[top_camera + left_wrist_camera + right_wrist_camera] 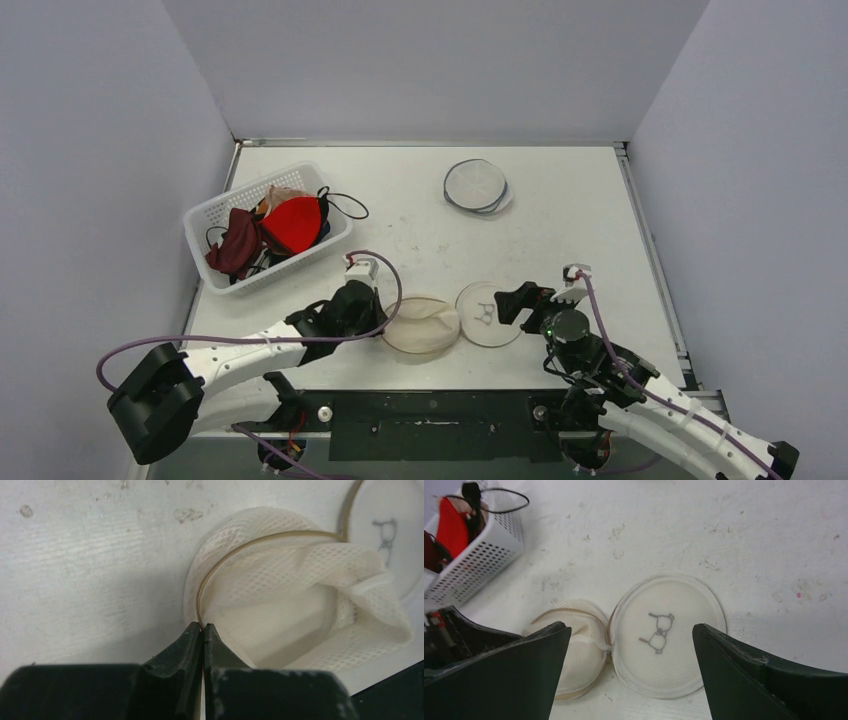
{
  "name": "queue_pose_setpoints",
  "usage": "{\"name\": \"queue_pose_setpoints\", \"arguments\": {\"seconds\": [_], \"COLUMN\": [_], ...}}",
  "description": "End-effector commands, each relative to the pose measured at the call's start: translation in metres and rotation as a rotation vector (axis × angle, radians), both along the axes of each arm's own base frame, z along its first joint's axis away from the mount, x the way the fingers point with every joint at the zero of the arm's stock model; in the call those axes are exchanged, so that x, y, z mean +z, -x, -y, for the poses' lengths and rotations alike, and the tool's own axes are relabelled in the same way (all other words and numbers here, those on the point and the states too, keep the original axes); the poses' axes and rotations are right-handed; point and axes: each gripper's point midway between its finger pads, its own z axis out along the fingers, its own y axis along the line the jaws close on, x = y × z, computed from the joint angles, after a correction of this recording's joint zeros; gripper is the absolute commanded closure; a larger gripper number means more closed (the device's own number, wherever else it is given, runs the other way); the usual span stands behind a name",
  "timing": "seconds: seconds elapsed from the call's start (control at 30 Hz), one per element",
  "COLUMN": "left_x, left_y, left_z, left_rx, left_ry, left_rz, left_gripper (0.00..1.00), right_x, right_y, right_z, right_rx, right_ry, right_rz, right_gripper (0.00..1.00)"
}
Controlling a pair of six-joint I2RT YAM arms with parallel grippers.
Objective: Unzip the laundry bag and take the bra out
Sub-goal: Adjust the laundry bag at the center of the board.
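The white mesh laundry bag lies unzipped in two round halves near the front edge. Its bowl-shaped half [420, 325] [280, 605] [581, 652] is on the left, and the flat lid [488, 313] [664, 670] with a small bra drawing is on the right. My left gripper [384, 320] [203, 626] is shut on the thin tan rim of the bowl half at its left edge. My right gripper [543, 298] [630, 630] hangs open just right of the lid, holding nothing. Only white mesh shows inside the bag; there is no bra in it.
A white perforated basket [262, 270] [489, 550] at the left holds red, dark red and beige garments with black straps. A second round mesh bag [477, 186], closed, lies at the back centre. The black mounting rail [430, 410] runs along the near edge.
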Motion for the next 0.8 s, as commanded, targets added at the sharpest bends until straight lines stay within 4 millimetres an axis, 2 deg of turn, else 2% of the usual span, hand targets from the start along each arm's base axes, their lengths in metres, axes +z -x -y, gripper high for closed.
{"name": "queue_pose_setpoints", "arguments": {"seconds": [0.0,0.1,0.2,0.5,0.63,0.77], "left_x": [0.066,0.073,0.079,0.086,0.092,0.093], "left_y": [-0.033,-0.033,-0.032,-0.027,-0.026,-0.026], "left_z": [0.036,0.038,0.037,0.029,0.027,0.027], "left_rx": [0.029,0.019,0.013,0.006,0.003,0.002], "left_ry": [0.227,0.229,0.232,0.233,0.243,0.255], "left_rz": [0.157,0.172,0.183,0.207,0.228,0.238], "left_gripper": [1.00,1.00,1.00,1.00,1.00,1.00], "right_x": [-0.026,-0.052,-0.077,-0.102,-0.122,-0.134], "right_y": [-0.001,-0.003,-0.005,-0.015,-0.017,-0.019], "right_z": [-0.024,-0.027,-0.006,0.039,0.048,0.044], "right_rx": [0.075,0.042,-0.087,-0.378,-0.420,-0.396], "right_ry": [0.015,0.049,0.095,0.206,0.239,0.237], "right_rz": [-0.070,-0.156,-0.231,-0.312,-0.381,-0.416], "right_gripper": [0.02,0.03,0.04,0.09,0.12,0.24]}}
